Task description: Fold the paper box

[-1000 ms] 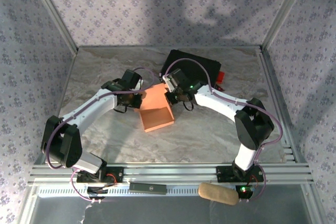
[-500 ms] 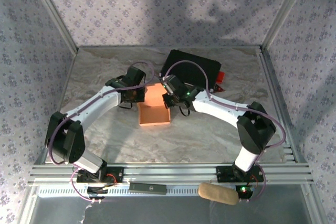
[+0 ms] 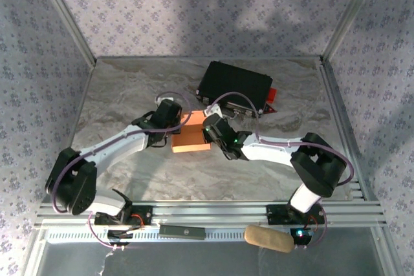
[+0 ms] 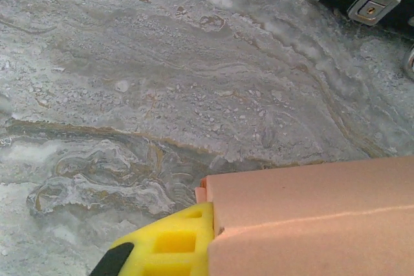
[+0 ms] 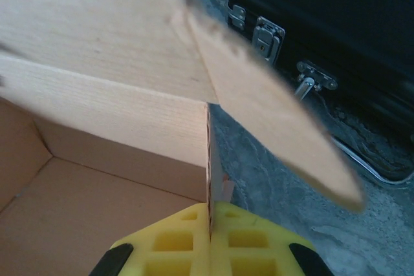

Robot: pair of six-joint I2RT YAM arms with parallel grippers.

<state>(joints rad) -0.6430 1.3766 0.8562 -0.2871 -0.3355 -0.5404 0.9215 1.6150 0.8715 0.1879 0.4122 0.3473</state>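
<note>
**Paper box [image 3: 191, 140] tipped; thin walls now at risk**

Since the earlier frame both arms have stayed at about the same height, and the salmon-pink paper box has been tipped so that less of its open inside is seen from above. It is held low over the marble table [image 3: 123, 101], just in front of the black latched case [image 3: 234, 86]. The right gripper [image 5: 209, 227] is clamped on the edge of one upright wall, its yellow pads [image 5: 174, 244] pressed onto the card. The left gripper [image 4: 210, 244] is closed too, seemingly on the opposite side, with one finger hidden by card. A loose flap [image 5: 272, 121] is left hanging toward the case. If the arms are pushed together or twisted unevenly, a wall could be creased or torn, or the card pulled from a pinch. The flap could also be snagged on the case's latches.
</note>
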